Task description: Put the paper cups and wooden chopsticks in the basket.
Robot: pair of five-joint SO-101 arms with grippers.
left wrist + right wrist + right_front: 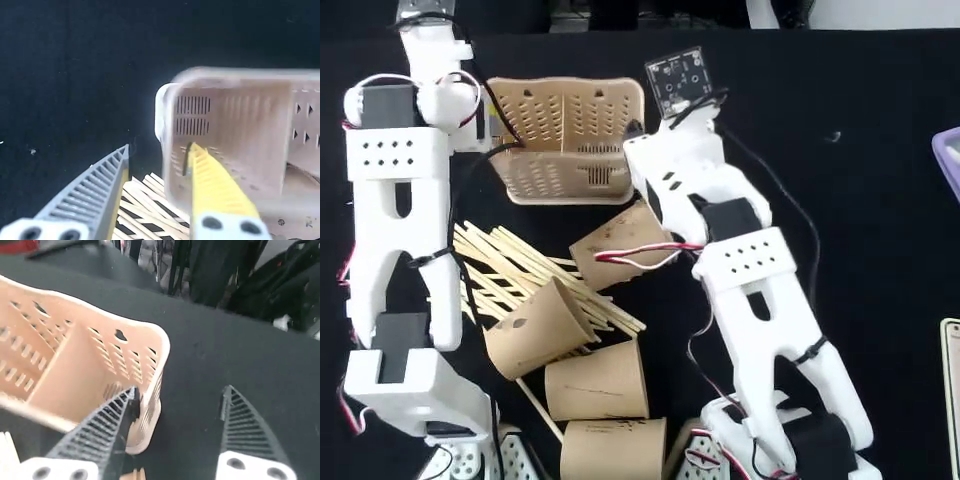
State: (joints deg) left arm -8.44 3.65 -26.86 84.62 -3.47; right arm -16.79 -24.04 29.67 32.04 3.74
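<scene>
The beige slotted basket [565, 140] sits at the back of the black table, its opening facing up. My left gripper [159, 147] is open astride one end wall of the basket [235, 135], yellow finger inside, grey finger outside; from above the left gripper [498, 130] is at the basket's left end. My right gripper [179, 389] is open at the other end, one finger over the basket's corner [150, 355], the other over bare table. Several paper cups lie on their sides [620, 245] [535, 325] [598, 380]. Wooden chopsticks [515, 270] lie piled in front of the basket.
A purple object [950, 160] and a pale board [950, 375] sit at the table's right edge. Both arm bases stand at the near edge, with another cup [615, 450] between them. Open black table [860, 200] stretches to the right of the right arm.
</scene>
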